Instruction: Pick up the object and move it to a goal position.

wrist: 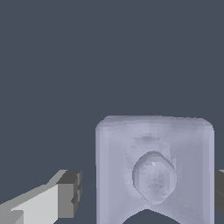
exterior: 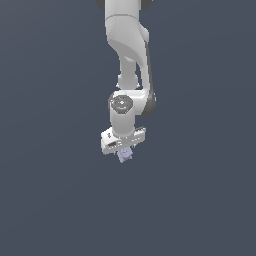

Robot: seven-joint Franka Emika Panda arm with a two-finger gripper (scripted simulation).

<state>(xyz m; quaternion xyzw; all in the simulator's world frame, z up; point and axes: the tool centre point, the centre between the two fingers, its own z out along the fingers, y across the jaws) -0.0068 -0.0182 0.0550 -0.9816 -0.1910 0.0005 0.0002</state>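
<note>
Though bracketed by the gripper (wrist: 148, 194), not gripped yet, going by the wrist view. Shows a clear strip of background between one of the fingers (wrist: 65, 197) and the near side of the object (wrist: 154, 170). Shows the other finger only as a dark sliver right at the object's opposite edge; cannot tell whether touching there. Logging the jaws as parted, straddling the piece rather than squeezing it.

Puts the object directly under the hand, in line with the finger gap, nowhere else. Pale lavender-grey, blocky, with a rounded bump in the middle of the visible face and a shallow arch cut into one edge. Fills a large part of the wrist view, so sits close to the camera, deep between the fingers. Probably centred that way so both pads can meet flat sides on closing.

In the exterior view, arm (exterior: 127, 35) coming straight down from the frame's top, wrist roughly vertical, gripper (exterior: 123, 149) pointing down with the hand body slightly slanted. Object (exterior: 125, 155) peeking out just below it, tiny next to the hand. Flat grey everywhere around, so no telling whether resting on a surface or already off it. No goal marker visible. Judged step: closing for the pick, transport not started.
</note>
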